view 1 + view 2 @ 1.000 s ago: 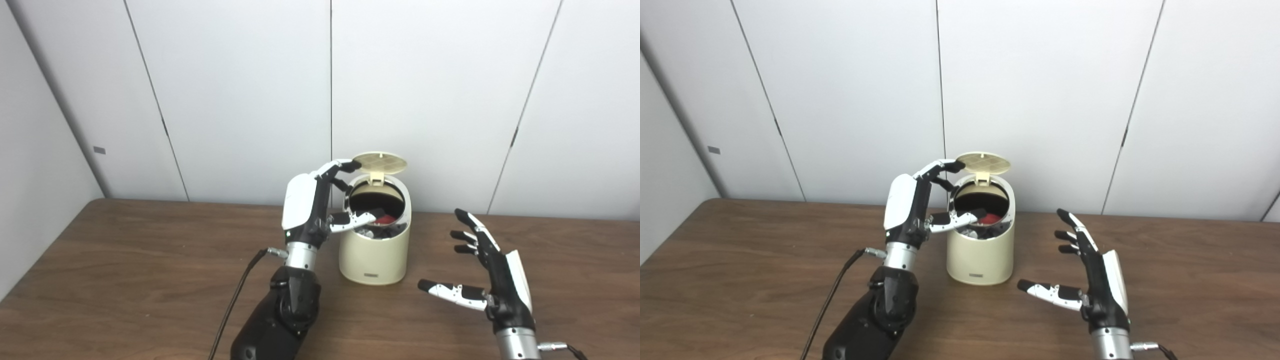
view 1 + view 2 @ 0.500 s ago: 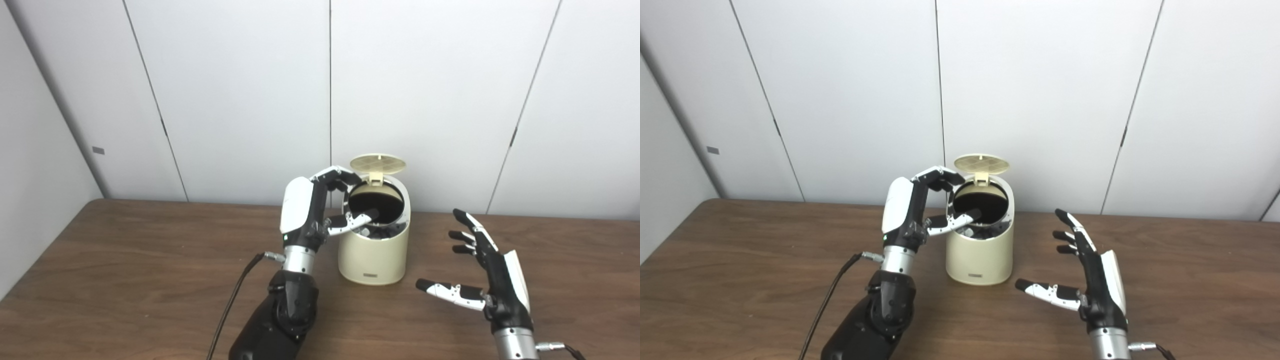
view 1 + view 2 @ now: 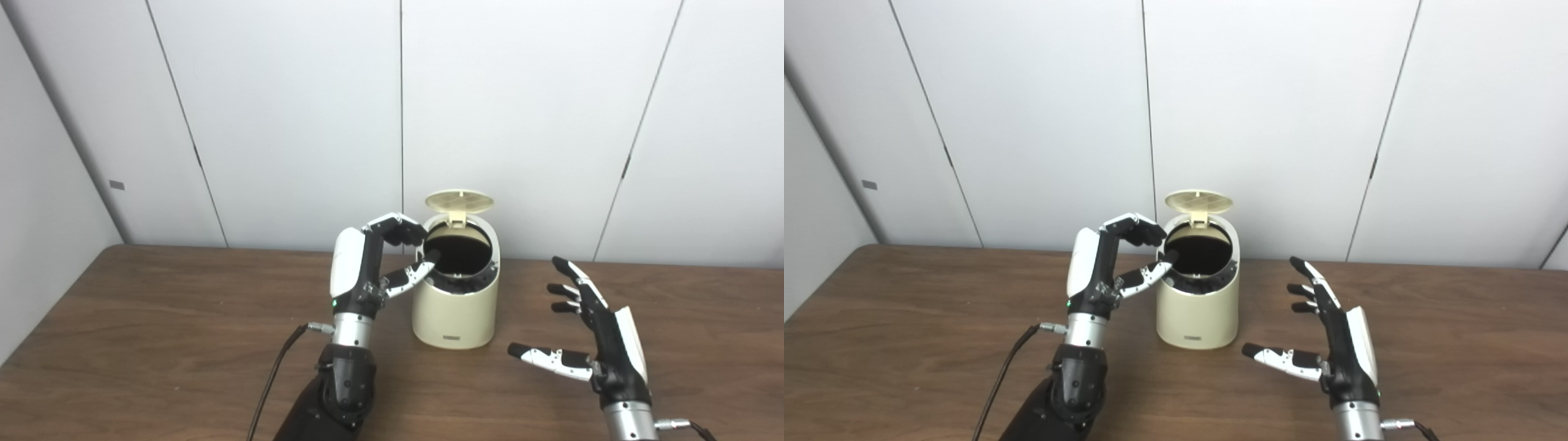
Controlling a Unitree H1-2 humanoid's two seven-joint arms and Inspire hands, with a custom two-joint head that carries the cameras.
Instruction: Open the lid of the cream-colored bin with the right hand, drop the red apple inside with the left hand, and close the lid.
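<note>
The cream-colored bin [image 3: 456, 312] stands on the table near the back wall, its round lid [image 3: 459, 201] tipped up and back on its hinge. The opening is dark and no red apple shows in either view. My left hand [image 3: 367, 263] is raised just left of the bin's rim. Its fingers are curled, its thumb reaches to the rim, and it holds nothing. My right hand [image 3: 597, 334] hovers low over the table to the right of the bin, open, palm turned toward it, fingers spread.
The brown wooden table [image 3: 153, 318] runs wide to both sides of the bin. A black cable [image 3: 275, 380] hangs from the left wrist down toward the front edge. White wall panels [image 3: 1029, 122] stand close behind the bin.
My left hand has drawn back left from over the bin's opening and curled its fingers. The red apple seen inside the bin a second ago no longer shows. The right hand stayed put.
</note>
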